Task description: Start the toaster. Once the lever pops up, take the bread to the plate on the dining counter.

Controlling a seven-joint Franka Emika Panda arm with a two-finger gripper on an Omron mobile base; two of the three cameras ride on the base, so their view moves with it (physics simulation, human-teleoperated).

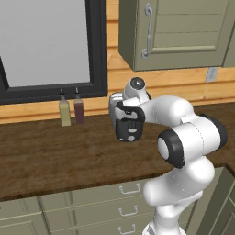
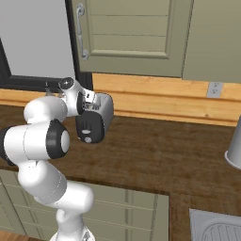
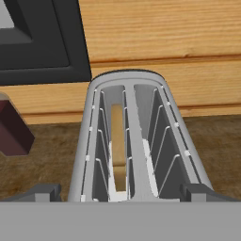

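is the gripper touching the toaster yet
Cannot tell. In the hand view the gripper straddles the toaster, fingertips wide at each side, but the grey band hides any gap or contact.

I am looking down into a silver toaster [image 3: 127,141] with grey slots, a tan-brown bread [image 3: 118,141] slice showing in one. Its end panel [image 2: 89,128] is showing black. The countertop [image 1: 55,156] is showing dark brown wood grain, the wall planks [image 3: 160,33] honey-orange. Two bottles [image 1: 65,112] are standing there, one pale yellow, one dark maroon. The cabinets [image 2: 136,37] are showing grey-green.
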